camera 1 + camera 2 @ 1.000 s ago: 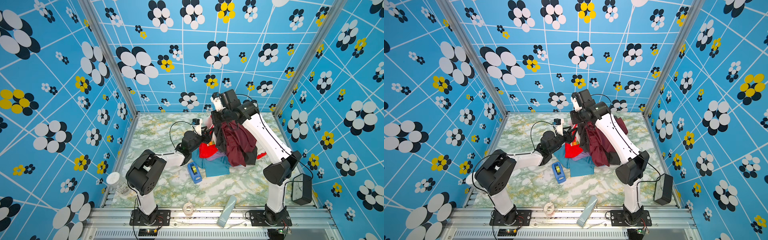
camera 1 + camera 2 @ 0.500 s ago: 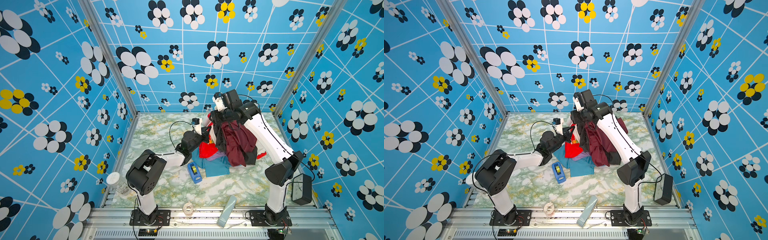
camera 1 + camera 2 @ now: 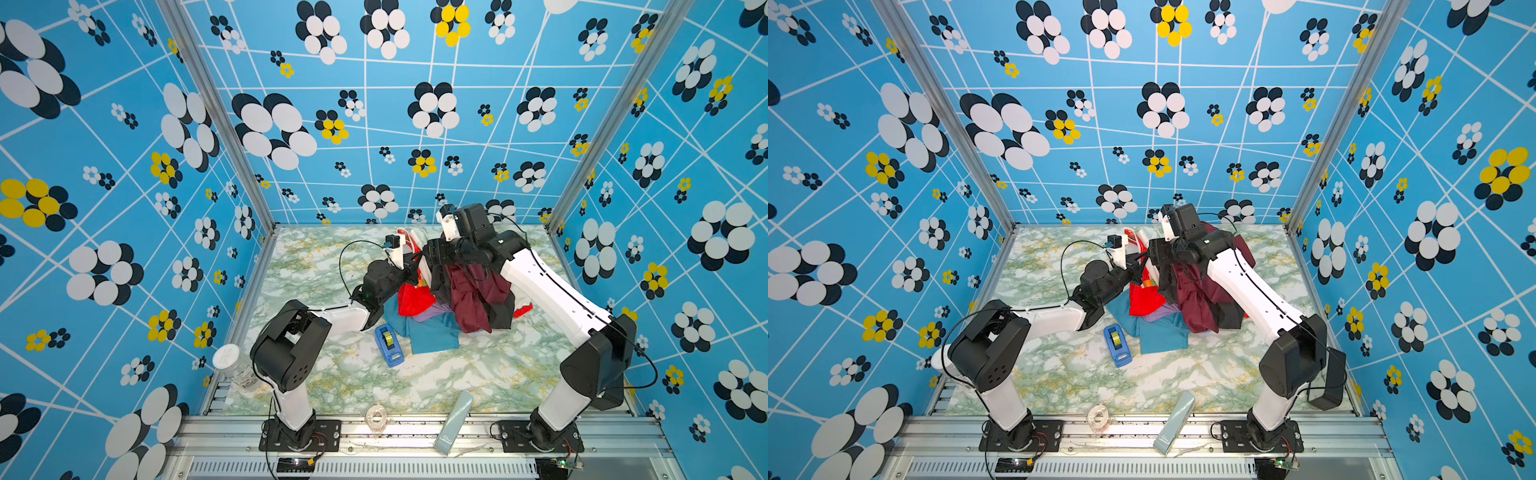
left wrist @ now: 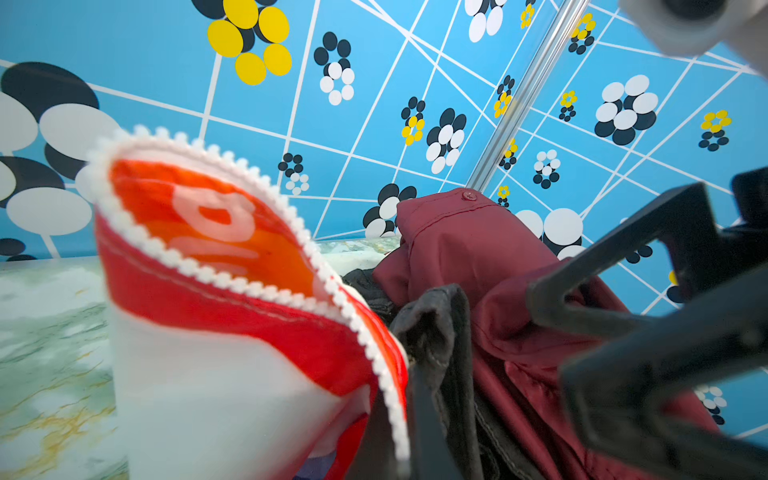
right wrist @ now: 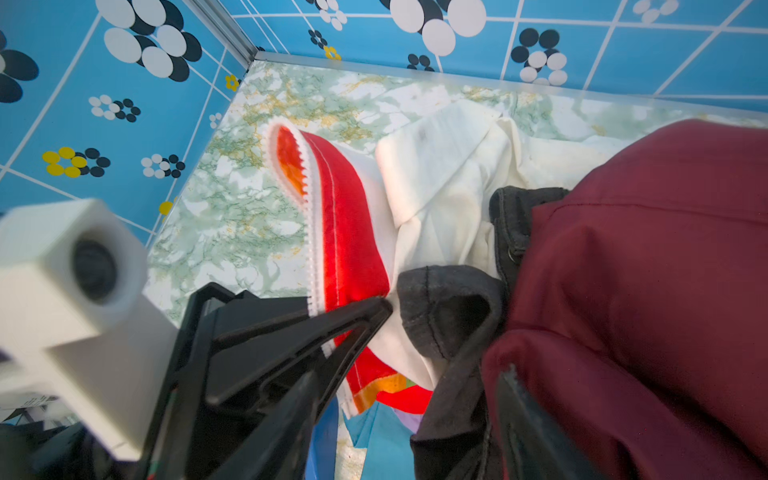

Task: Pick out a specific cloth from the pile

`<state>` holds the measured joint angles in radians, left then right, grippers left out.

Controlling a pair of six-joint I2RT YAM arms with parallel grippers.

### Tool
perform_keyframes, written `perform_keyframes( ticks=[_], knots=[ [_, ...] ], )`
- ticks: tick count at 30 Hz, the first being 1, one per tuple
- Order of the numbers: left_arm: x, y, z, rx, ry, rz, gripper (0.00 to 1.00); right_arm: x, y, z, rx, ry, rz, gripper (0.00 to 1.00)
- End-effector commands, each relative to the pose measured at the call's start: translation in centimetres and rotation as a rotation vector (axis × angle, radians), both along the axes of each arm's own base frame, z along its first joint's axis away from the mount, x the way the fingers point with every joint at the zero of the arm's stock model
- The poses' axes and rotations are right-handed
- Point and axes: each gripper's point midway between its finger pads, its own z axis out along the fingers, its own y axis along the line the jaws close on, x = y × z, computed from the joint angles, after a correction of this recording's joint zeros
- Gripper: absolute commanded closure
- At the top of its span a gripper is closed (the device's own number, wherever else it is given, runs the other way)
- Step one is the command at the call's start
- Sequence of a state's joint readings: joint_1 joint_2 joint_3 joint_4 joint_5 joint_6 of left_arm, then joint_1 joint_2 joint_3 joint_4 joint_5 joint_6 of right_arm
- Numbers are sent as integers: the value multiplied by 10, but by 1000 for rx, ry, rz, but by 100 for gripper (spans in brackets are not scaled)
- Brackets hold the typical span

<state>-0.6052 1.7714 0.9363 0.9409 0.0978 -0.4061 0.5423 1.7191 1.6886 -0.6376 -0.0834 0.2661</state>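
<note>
- Right wrist view: my left jaws are clamped on the zip edge of the cloth (image 5: 349, 232); the pile (image 5: 644, 249) lies to their right.
- My right jaws stand parted against it, clamping nothing.

The left gripper (image 3: 1140, 262) meets the cloth (image 3: 1144, 301) at the pile (image 3: 1196, 303); the blue tape dispenser (image 3: 1118, 345) lies just beside the pile.

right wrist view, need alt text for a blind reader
The left gripper pinches the red, white-trimmed edge of the cloth over the marble table; a white collared shirt, dark grey garment and maroon shirt lie beside it.
</note>
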Motion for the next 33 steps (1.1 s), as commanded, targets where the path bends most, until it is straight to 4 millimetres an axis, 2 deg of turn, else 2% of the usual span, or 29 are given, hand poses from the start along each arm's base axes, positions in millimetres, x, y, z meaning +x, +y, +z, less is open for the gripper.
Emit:
perform_keyframes(
  ticks=[1, 6, 9, 13, 17, 19, 21, 24, 27, 33],
  knots=[
    [-8, 3, 73, -95, -165, -7, 100, 9, 11, -19, 51, 34, 2, 33],
    [-7, 6, 73, -86, -165, 10, 100, 10, 10, -42, 65, 87, -2, 41],
    [-6, 7, 72, -75, -162, 18, 100, 3, 5, -60, 39, 116, -4, 43],
    [-6, 7, 74, -79, -164, 18, 100, 0, 9, -73, 59, 133, 17, 39],
    [-7, 6, 75, -87, -161, 12, 100, 3, 13, -83, 73, 138, 12, 27],
    [-6, 6, 75, -88, -160, 9, 100, 6, 13, -87, 74, 136, 3, 27],
    [-7, 5, 77, -91, -162, 5, 100, 9, 9, -91, 58, 130, -23, 35],
    [-8, 6, 79, -94, -165, 3, 100, 13, 3, -96, 31, 124, -55, 65],
    [-11, 7, 85, -103, -173, 0, 100, 16, -1, -99, 20, 123, -78, 99],
    [-15, 8, 86, -91, -174, -4, 100, 21, -14, -94, 17, 94, -133, 100]
  ],
)
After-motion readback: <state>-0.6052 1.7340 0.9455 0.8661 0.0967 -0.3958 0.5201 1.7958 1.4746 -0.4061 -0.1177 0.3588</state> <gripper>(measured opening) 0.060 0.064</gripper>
